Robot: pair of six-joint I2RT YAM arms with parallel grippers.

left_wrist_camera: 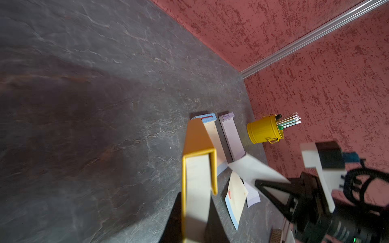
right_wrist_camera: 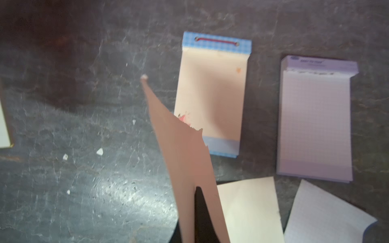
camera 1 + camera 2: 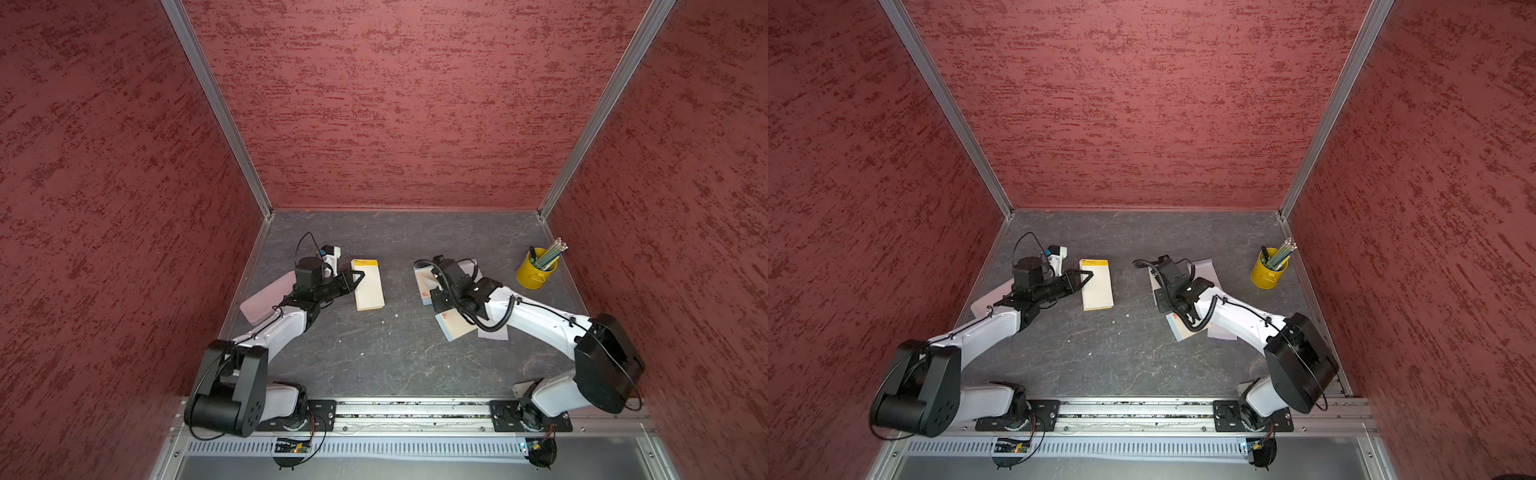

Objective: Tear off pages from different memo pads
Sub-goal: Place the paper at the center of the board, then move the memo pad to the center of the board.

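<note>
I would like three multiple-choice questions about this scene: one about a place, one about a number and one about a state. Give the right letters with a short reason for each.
1. Where does the yellow bucket stand?
A) in the far right part of the table
B) at its middle
C) at its near left edge

2. How many thick pads lie on the table?
A) two
B) five
C) three

3. What is the right hand doing?
A) open above the bucket
B) shut on a cream sheet
C) shut, holding nothing

Answers:
1 A: both top views show the bucket far back on the right.
2 A: there are the blue-topped pad and the purple pad.
3 B: the right wrist view shows the sheet rising from its grip.
</note>
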